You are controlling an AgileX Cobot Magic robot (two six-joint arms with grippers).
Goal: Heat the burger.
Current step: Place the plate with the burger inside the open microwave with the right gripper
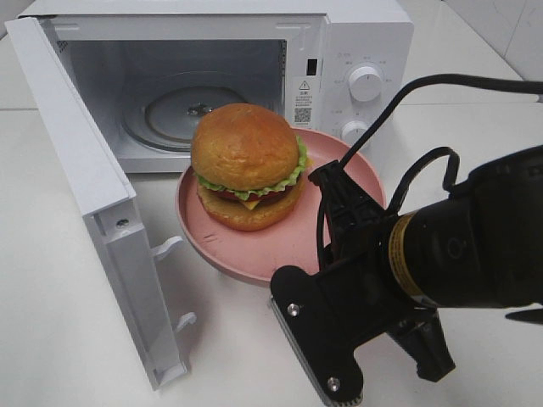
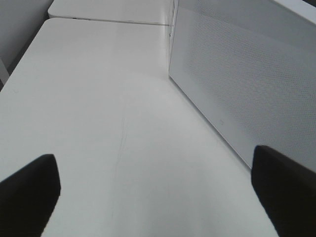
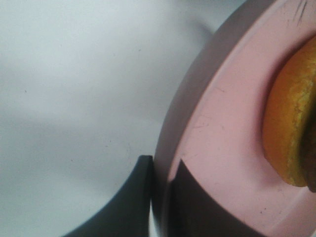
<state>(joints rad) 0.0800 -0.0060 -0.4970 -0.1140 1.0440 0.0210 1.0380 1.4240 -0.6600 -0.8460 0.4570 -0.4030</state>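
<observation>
The white table (image 1: 51,322) carries a white microwave (image 1: 356,51) with its door (image 1: 85,186) swung fully open toward the left, so the glass turntable (image 1: 182,110) inside shows bare. In front of the opening is a pink plate (image 1: 237,254), and the burger (image 1: 248,165) sits upright on its middle, bun on top.

The right gripper (image 3: 159,165) is pinched narrow on the plate's near rim, one finger above the lip and one below. The left gripper (image 2: 155,192) hangs wide apart over bare table beside the microwave's perforated door window, holding nothing.

The step in hand looks like loading: plate and burger are at the mouth of the oven but not yet inside. The next move calls for keeping the plate level, sliding it forward past the door onto the turntable, then letting go and backing out.

From above, the right arm's bulk covers the spot where the fingers meet the rim. The plate is lifted off the table. The right wrist view shows mostly the plate and its rim, with an edge of bun.
</observation>
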